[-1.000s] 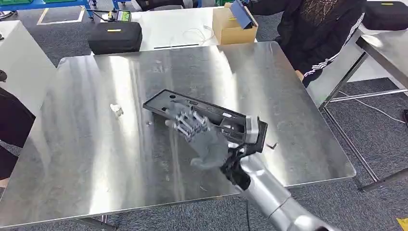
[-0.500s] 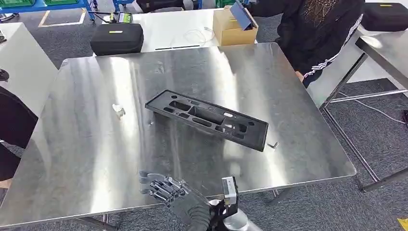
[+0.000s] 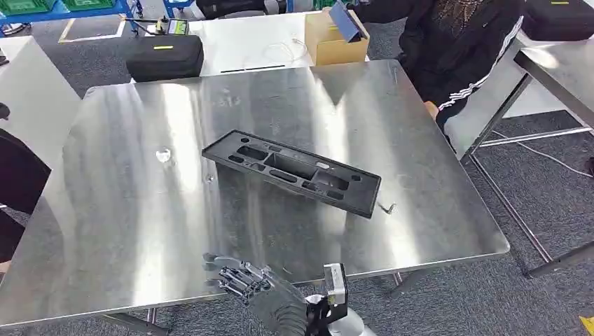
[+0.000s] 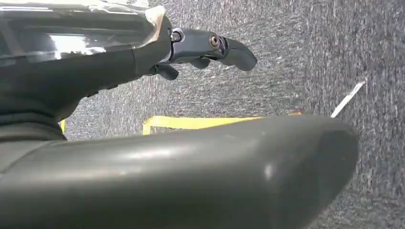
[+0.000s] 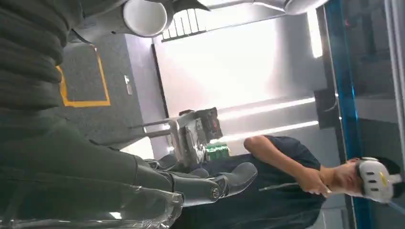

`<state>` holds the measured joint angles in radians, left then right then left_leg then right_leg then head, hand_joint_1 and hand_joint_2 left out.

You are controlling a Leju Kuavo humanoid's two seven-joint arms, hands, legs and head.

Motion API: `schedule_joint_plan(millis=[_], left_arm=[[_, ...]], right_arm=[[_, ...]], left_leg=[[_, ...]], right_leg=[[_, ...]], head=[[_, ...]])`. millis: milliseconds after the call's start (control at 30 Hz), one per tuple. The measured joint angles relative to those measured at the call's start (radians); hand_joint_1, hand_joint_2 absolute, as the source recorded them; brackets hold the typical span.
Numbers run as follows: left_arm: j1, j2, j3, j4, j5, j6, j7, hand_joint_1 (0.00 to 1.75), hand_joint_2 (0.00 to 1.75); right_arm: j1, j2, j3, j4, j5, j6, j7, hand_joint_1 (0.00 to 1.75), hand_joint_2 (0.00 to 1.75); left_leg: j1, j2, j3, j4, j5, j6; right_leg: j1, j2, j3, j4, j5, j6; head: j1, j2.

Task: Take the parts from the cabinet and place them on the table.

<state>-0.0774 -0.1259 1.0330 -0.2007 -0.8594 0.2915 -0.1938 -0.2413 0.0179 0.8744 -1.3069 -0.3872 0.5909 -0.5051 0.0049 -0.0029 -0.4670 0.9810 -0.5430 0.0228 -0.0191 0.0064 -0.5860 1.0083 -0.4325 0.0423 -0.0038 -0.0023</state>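
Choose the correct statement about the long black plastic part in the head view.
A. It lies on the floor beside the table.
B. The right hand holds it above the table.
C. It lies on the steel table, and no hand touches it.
C: the black part lies on the steel table, and the right hand is apart from it, at the table's near edge.

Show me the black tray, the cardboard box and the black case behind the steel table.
Black tray (image 3: 291, 171), head view, on the middle of its recessed top.
Cardboard box (image 3: 335, 43), head view, on its front wall.
Black case (image 3: 164, 57), head view, on the middle of its lid.
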Motion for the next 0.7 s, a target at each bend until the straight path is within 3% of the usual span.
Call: schedule_joint_plan(millis=[33,67,167,200,233,267,300,333,367,400,467,500,533,567,600,700], left_arm=[[0.0,0.0,0.0,0.0,0.0,-0.001,-0.002,0.0,0.0],[0.0,0.0,0.0,0.0,-0.001,-0.001,-0.004,0.0,0.0],[0.0,-0.001,0.0,0.0,-0.005,-0.007,-0.008,0.0,0.0],[0.001,-0.001,0.0,0.0,-0.005,-0.01,-0.01,0.0,0.0],[0.001,-0.001,0.0,0.0,-0.006,-0.011,-0.011,0.0,0.0],[0.001,-0.001,0.0,0.0,-0.007,-0.013,-0.012,0.0,0.0],[0.0,-0.001,0.0,0.0,-0.008,-0.016,-0.015,0.0,0.0],[-0.001,-0.001,0.0,0.0,-0.009,-0.019,-0.018,0.0,0.0],[-0.004,-0.002,0.0,0.0,-0.009,-0.021,-0.021,0.0,0.0],[-0.004,-0.002,-0.001,0.0,-0.01,-0.022,-0.024,0.0,0.0],[-0.004,-0.003,-0.001,0.0,-0.01,-0.022,-0.025,0.0,0.0],[-0.003,-0.003,-0.001,0.0,-0.01,-0.022,-0.025,0.0,0.0],[-0.004,-0.005,-0.001,0.001,-0.01,-0.022,-0.026,0.0,0.0],[-0.004,-0.005,-0.001,0.001,-0.01,-0.022,-0.026,0.0,0.0],[-0.005,-0.004,-0.001,0.0,-0.01,-0.022,-0.026,0.0,0.0],[-0.005,-0.004,-0.001,0.0,-0.01,-0.022,-0.026,0.0,0.0]], right_arm=[[0.0,0.0,-0.004,-0.003,0.001,-0.001,0.001,0.0,1.75],[0.0,0.002,-0.006,-0.005,0.002,-0.002,0.001,0.0,1.75],[0.007,0.002,-0.013,-0.01,0.01,-0.006,0.002,0.0,1.75],[0.011,0.002,-0.015,-0.01,0.012,-0.007,0.002,0.0,1.75],[0.013,0.002,-0.016,-0.01,0.015,-0.008,0.003,0.0,1.75],[0.016,0.003,-0.017,-0.01,0.02,-0.01,0.003,0.0,1.75],[0.02,0.005,-0.021,-0.011,0.023,-0.015,0.003,0.0,1.75],[0.021,0.005,-0.026,-0.013,0.027,-0.016,0.003,0.0,1.75],[0.023,0.006,-0.031,-0.017,0.032,-0.017,0.003,0.0,1.75],[0.023,0.007,-0.032,-0.018,0.033,-0.019,0.003,0.0,1.75],[0.025,0.008,-0.035,-0.021,0.035,-0.019,0.003,0.0,1.75],[0.029,0.008,-0.036,-0.021,0.035,-0.019,0.003,0.0,1.75],[0.031,0.006,-0.037,-0.021,0.035,-0.019,0.003,0.0,1.75],[0.032,0.007,-0.038,-0.021,0.035,-0.019,0.003,0.0,1.75],[0.033,0.006,-0.039,-0.021,0.035,-0.019,0.003,0.0,1.75],[0.033,0.006,-0.039,-0.021,0.035,-0.019,0.003,0.0,1.75]], left_leg=[[0.005,0.0,-0.005,0.016,-0.019,-0.006],[0.005,0.0,-0.026,0.061,-0.057,-0.009],[0.007,0.0,-0.129,0.284,-0.171,-0.019],[0.008,0.0,-0.14,0.313,-0.169,-0.02],[0.01,0.0,-0.13,0.296,-0.146,-0.02],[0.011,0.0,-0.098,0.239,-0.104,-0.019],[0.012,0.0,-0.047,0.145,-0.055,-0.017],[0.015,0.0,0.0,0.064,-0.028,-0.016],[0.015,-0.001,0.031,0.006,-0.035,-0.014],[0.008,-0.008,0.02,0.023,-0.014,-0.006],[0.003,-0.008,0.005,0.022,-0.015,0.0],[0.002,-0.007,-0.001,0.018,-0.005,0.011],[0.008,0.001,-0.011,0.015,0.01,0.022],[0.006,0.0,-0.025,0.016,0.02,0.03],[0.006,0.002,-0.028,0.016,0.024,0.033],[0.006,0.002,-0.03,0.016,0.025,0.035]], right_leg=[[-0.006,0.0,-0.001,-0.004,0.004,-0.012],[-0.005,-0.002,-0.005,-0.004,0.006,-0.023],[0.001,-0.006,-0.023,-0.003,0.015,-0.039],[0.003,-0.007,-0.029,-0.003,0.021,-0.042],[0.004,-0.007,-0.033,-0.002,0.025,-0.04],[0.004,-0.007,-0.037,-0.002,0.029,-0.037],[0.004,-0.006,-0.04,-0.002,0.035,-0.035],[0.004,-0.006,-0.042,-0.001,0.04,-0.029],[0.009,-0.005,-0.046,0.002,0.045,-0.021],[0.013,-0.006,-0.048,0.002,0.054,-0.014],[0.011,-0.007,-0.051,-0.001,0.067,-0.001],[0.011,-0.006,-0.054,-0.007,0.077,0.008],[0.009,-0.006,-0.064,0.005,0.065,0.01],[0.009,-0.006,-0.085,0.035,0.019,0.001],[0.009,-0.006,-0.092,0.051,0.002,-0.003],[0.009,-0.006,-0.094,0.058,-0.005,-0.004]], head=[[-0.001,0.0],[-0.005,0.0],[-0.005,0.0],[-0.005,0.0],[-0.005,0.0],[-0.005,0.0],[-0.006,0.0],[-0.006,0.0],[-0.006,0.0],[0.0,0.0],[-0.001,0.0],[0.0,0.0],[-0.001,0.0],[0.001,0.0],[0.002,0.0],[0.003,0.0]])
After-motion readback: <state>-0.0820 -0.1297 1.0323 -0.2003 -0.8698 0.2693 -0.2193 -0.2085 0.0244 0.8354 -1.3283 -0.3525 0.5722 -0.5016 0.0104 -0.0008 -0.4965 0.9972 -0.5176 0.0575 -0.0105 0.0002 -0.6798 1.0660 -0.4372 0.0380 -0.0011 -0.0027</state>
